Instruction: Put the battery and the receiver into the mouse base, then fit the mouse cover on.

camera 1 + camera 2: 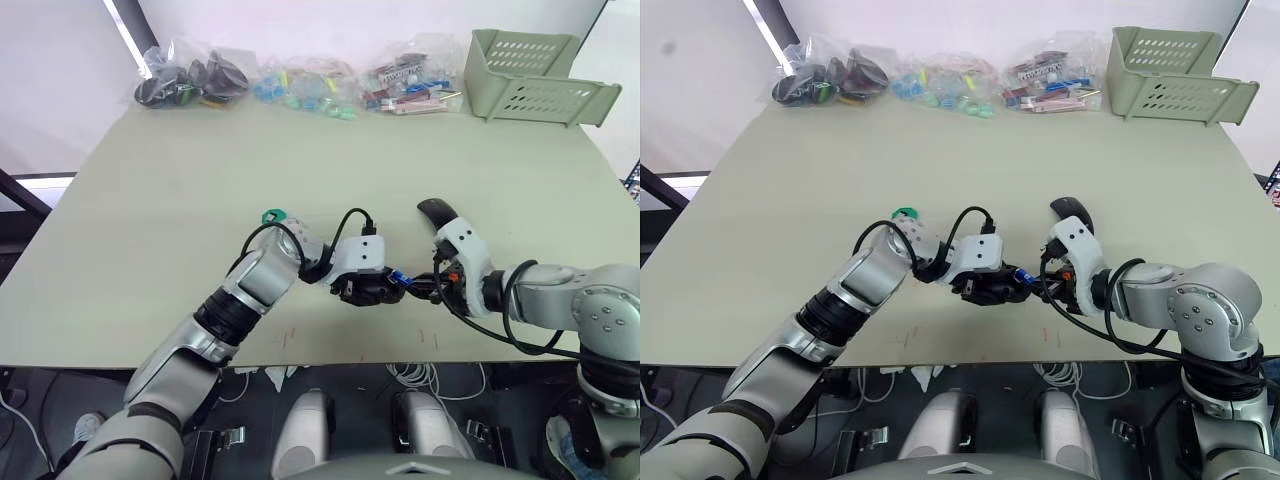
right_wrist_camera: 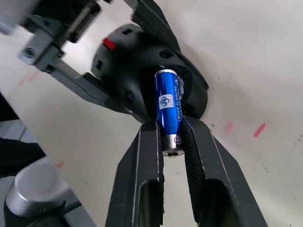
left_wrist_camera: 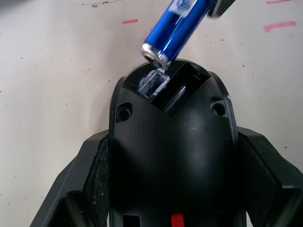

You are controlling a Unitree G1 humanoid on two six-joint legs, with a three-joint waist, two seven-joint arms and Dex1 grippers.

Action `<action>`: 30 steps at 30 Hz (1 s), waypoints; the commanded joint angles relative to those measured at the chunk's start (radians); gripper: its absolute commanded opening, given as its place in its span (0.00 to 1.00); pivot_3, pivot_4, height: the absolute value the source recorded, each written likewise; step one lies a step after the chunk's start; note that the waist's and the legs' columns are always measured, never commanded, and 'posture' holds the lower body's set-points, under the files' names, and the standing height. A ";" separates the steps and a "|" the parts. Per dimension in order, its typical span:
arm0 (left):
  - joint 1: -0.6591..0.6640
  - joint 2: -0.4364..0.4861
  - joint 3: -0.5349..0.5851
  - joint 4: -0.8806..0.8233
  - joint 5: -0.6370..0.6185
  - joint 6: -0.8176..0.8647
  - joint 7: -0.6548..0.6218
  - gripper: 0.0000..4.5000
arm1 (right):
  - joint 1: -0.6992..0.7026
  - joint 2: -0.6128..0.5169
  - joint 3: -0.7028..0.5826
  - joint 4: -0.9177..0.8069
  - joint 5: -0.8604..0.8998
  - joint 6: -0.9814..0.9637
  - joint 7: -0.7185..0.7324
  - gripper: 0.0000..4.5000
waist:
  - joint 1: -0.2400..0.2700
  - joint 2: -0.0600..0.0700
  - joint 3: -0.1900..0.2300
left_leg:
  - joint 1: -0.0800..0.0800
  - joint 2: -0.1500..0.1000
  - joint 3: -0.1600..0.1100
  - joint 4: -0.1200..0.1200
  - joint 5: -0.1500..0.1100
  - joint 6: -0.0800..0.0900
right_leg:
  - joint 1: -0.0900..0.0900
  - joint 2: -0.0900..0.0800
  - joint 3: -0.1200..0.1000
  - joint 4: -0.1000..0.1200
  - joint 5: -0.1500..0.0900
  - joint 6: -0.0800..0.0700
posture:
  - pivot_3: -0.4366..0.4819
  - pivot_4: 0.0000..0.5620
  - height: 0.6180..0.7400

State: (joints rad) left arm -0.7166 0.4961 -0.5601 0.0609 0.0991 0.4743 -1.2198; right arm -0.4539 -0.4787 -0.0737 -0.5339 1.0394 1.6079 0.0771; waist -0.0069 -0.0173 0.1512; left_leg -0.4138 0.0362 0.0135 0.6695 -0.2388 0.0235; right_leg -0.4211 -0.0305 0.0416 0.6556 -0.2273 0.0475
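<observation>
While the left tool [image 3: 173,198] clamps the mouse base [image 3: 173,142] between its two black fingers, one on each flank, the right tool [image 2: 171,137] pinches the battery [image 2: 168,106] at its near end, fingers closed tight on it. That battery is a glossy blue cylinder with white print and a bright metal cap, and it is tilted with its far end still just clear of the open rectangular bay at one end of the base. The base is matt black plastic, rounded and oval, with two small round holes flanking the bay, pale metal contacts inside it and a red part at its other end. Both sit close to the near edge of the desk [image 1: 200,170], around its middle.

Just far of the right arm lies the mouse cover [image 1: 436,211], a smooth dark curved shell, on the desk. A small green disc [image 1: 273,215] lies just far of the left arm. The desk top is pale, flat and faintly speckled, with a few red marks near the tools. Its middle is wide and open. Along the far edge sit clear plastic bags [image 1: 300,80] of small parts, and at the far right a pale green slotted basket [image 1: 530,75].
</observation>
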 commanded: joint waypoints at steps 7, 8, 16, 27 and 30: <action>0.040 0.009 -0.058 0.026 0.052 0.019 0.011 0.65 | -0.026 -0.004 0.058 0.021 0.175 0.007 -0.179 0.02 | -0.003 0.000 0.000 | 0.000 0.000 0.000 0.000 0.000 0.000 | 0.000 0.000 0.000 0.000 0.000 0.000 | 0.48 0.27 1.00; 0.040 0.008 -0.058 0.026 0.052 0.020 0.012 0.65 | -0.026 0.003 0.069 0.026 0.185 0.007 -0.196 0.02 | -0.003 0.000 0.000 | 0.000 0.000 0.000 0.000 0.000 0.000 | 0.000 0.000 0.000 0.000 0.000 0.000 | 0.48 0.27 1.00; 0.042 0.002 -0.060 0.022 0.051 0.018 0.015 0.65 | -0.042 0.035 0.106 0.088 0.201 0.007 -0.284 0.02 | -0.003 0.000 0.000 | 0.000 0.000 0.000 0.000 0.000 0.000 | 0.000 0.000 0.000 -0.001 0.000 0.000 | 0.48 0.27 1.00; 0.050 -0.011 -0.061 0.012 0.051 0.031 0.023 0.65 | -0.083 0.013 0.106 0.094 0.205 0.007 -0.288 0.68 | -0.004 0.000 -0.003 | 0.001 0.000 0.000 -0.001 0.000 0.000 | 0.001 0.000 0.000 -0.001 0.000 0.000 | 0.48 0.27 1.00; 0.051 -0.015 -0.061 0.013 0.051 0.034 0.026 0.65 | -0.067 -0.044 0.069 0.038 0.235 0.007 -0.272 0.76 | -0.003 0.000 -0.004 | 0.001 0.001 -0.001 -0.001 0.000 0.000 | 0.003 0.000 -0.001 -0.003 0.000 0.000 | 0.48 0.27 1.00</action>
State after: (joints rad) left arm -0.7047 0.4881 -0.5564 0.0495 0.1091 0.4949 -1.2012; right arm -0.5239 -0.4575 0.0618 -0.4374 1.2697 1.6081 -0.1958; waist -0.0100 -0.0169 0.1476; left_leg -0.4128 0.0372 0.0113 0.6689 -0.2389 0.0238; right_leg -0.4182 -0.0312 0.0392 0.6522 -0.2274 0.0479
